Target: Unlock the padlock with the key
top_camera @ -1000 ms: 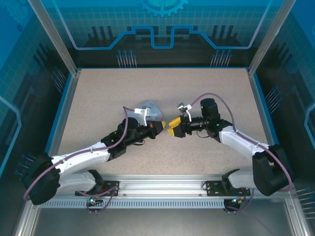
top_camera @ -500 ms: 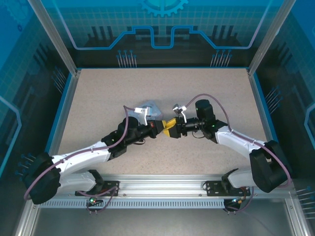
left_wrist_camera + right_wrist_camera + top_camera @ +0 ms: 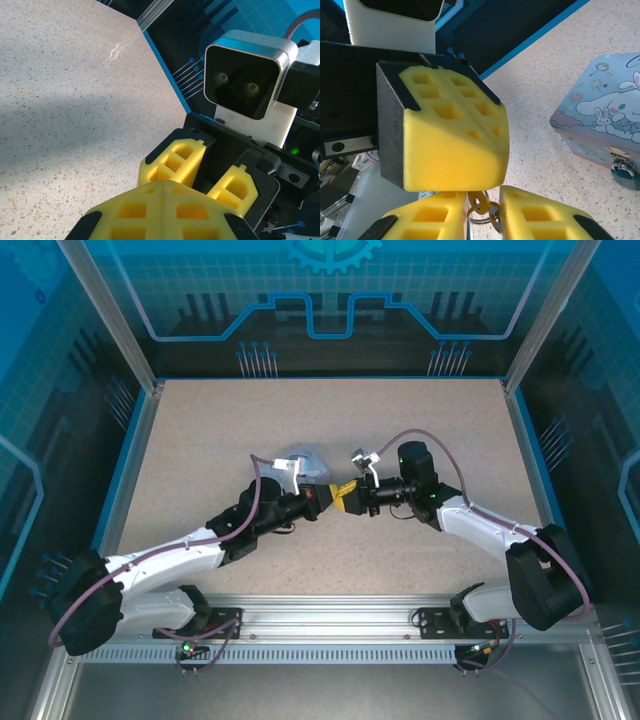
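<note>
Yellow pads of the left gripper press together mid-worktop, seemingly pinching the key by its blade. The right gripper, jaws narrowly apart around it, should close squarely before any release. The padlock hangs on the tin nearby.

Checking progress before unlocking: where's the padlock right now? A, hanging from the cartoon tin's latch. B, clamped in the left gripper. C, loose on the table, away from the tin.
A: the right wrist view shows the padlock hanging from the latch on the front of the cartoon tin.
</note>
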Controlling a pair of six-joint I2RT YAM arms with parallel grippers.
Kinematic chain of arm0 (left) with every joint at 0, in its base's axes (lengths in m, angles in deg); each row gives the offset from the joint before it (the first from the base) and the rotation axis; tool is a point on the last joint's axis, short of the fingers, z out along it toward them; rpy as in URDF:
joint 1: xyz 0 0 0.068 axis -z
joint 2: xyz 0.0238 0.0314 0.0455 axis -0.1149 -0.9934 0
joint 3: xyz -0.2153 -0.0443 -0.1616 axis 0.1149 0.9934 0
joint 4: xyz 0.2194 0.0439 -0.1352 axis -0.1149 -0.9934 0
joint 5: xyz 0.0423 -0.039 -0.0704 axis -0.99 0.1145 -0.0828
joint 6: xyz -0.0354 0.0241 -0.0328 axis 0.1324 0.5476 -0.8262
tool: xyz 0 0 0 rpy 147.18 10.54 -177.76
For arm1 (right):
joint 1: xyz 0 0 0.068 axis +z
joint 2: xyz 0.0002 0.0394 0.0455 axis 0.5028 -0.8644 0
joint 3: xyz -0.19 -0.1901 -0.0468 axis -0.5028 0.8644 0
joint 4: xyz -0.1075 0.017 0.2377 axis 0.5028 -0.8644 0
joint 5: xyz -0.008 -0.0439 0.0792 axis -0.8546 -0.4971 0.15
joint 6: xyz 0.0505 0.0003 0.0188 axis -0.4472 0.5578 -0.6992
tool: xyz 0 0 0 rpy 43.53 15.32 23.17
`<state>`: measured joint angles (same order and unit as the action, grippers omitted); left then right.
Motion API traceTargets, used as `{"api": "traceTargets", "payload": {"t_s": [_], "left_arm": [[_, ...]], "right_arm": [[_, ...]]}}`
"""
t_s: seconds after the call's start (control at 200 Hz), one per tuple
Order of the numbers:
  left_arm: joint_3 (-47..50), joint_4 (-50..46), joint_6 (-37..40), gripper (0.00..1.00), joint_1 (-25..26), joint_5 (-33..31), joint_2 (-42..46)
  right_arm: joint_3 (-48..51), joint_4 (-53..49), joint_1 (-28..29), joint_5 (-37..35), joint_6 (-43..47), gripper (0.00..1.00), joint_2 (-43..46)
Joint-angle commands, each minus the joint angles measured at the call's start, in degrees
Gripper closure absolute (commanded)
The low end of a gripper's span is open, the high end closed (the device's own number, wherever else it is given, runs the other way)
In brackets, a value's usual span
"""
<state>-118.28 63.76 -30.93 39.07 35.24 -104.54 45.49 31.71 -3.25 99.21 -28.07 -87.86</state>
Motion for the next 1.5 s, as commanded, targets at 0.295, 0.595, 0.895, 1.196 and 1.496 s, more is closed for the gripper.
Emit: {"api": "traceTargets", "payload": {"t_s": [0.295,0.595,0.895,1.196,1.496], "left_arm": [[0.1,2.2,0.7,1.0,0.3,-1.2,1.0],[0.2,2.6,0.6,1.0,0.3,-1.2,0.7],[-0.2,3.8,0.5,1.0,0.3,0.1,-0.5],[0.2,4.2,0.6,0.98,0.3,0.3,-0.5],[0.8,-0.6,2.1,0.6,0.2,-4.2,3.8]], "right_arm": [[0.4,0.3,-1.4,1.9,0.1,0.79,1.1],[0.6,0.2,-2.1,2.4,0.0,0.79,1.5],[0.2,1.5,-2.2,2.7,-1.2,0.93,1.4],[0.5,1.9,-2.3,2.2,-2.0,1.0,2.0],[-0.5,-7.6,-2.9,-0.5,4.3,1.0,2.1]]}}
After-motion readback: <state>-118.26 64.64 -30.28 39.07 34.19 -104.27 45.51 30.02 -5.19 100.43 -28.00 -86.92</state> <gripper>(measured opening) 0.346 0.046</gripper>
